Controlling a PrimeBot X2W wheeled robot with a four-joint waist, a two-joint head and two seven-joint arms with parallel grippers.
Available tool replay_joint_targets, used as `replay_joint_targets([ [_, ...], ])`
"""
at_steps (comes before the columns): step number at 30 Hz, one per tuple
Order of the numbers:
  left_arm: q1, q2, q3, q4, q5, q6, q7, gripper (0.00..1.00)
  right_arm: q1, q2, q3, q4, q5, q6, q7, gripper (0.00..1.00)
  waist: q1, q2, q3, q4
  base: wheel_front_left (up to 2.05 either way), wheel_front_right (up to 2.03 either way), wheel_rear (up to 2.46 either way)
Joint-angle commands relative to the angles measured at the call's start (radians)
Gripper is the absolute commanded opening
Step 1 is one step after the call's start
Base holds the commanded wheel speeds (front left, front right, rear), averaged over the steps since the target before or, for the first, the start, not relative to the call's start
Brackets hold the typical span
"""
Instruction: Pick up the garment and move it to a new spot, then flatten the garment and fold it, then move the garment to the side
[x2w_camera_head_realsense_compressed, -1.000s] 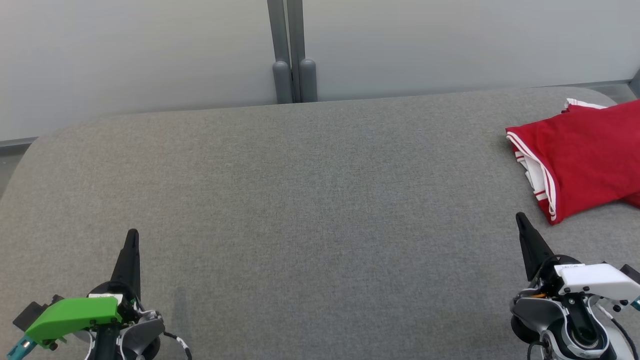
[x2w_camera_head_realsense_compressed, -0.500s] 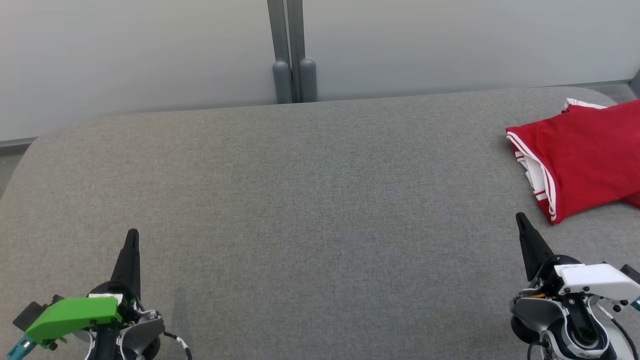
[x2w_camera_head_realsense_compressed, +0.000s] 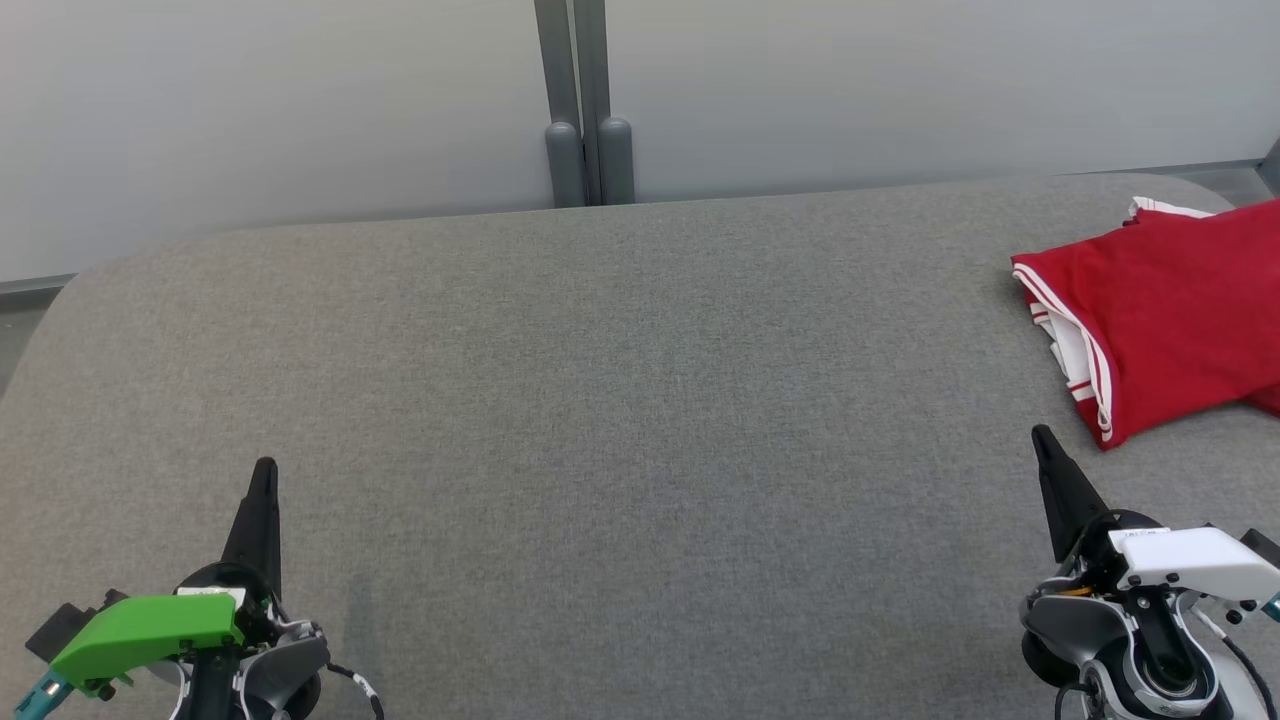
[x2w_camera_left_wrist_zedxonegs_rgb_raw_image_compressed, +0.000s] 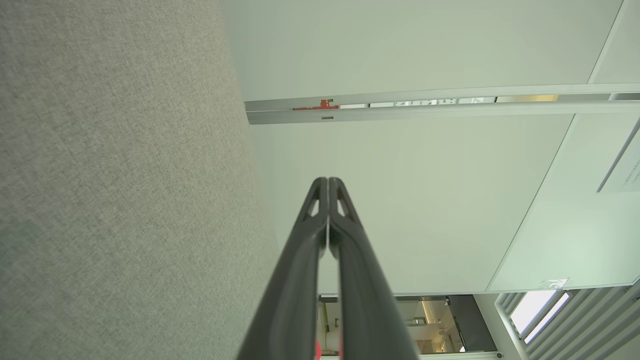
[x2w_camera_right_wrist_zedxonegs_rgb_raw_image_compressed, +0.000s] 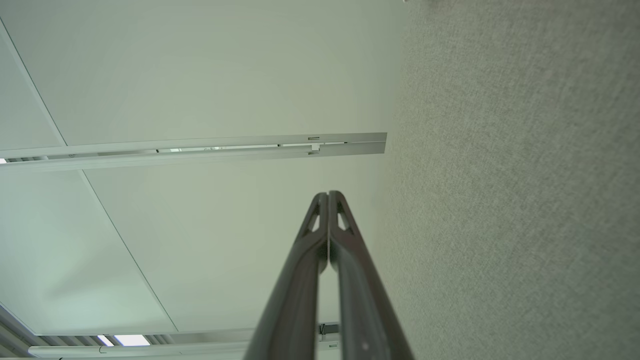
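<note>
The garment, red with white striped trim, lies folded at the table's far right corner. Its right part is cut off by the head view's edge, so I cannot tell how close it comes to the table's rim there. The table is covered in grey woven cloth.

The left claw hovers over the table's near left part with its fingers pressed together, holding nothing. The right claw hovers over the table's near right part, also closed and empty. Its tip is just short of the garment's near corner and not touching it.

Judging by the fold and its place at the table's side, the task looks nearly or wholly done, so the main danger is spoiling the result.

- **Snagging:** The right claw's tip points towards the garment's near hem, where the white-striped layers splay a little. A forward swing or a careless lift of that arm could catch a layer and pull the fold open.
- **Bunching:** The table's cloth cover probably grips fabric. Any further push would likely bunch the bottom layer rather than slide the whole stack.
- **Sliding off:** If the hidden part overhangs the table's right rim, a small nudge could start it slipping off.
- **Regrasping:** A regrasp with the fingers closed would only poke and crease the garment.
</note>
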Motion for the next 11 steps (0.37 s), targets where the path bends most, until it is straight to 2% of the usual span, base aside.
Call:
replay_joint_targets([
  [1, -0.010, 0.001, 0.002, -0.002, 0.000, -0.005, 0.004, 0.00, 0.008, -0.001, -0.002, -0.005, 0.006, 0.000, 0.004, 0.00, 0.0000, -0.0001, 0.000, 0.000, 0.00, 0.00, 0.00],
  [11, -0.010, 0.000, 0.002, -0.002, 0.000, -0.005, 0.004, 0.00, 0.008, -0.001, -0.002, -0.005, 0.006, 0.000, 0.004, 0.00, 0.0000, -0.0001, 0.000, 0.000, 0.00, 0.00, 0.00],
])
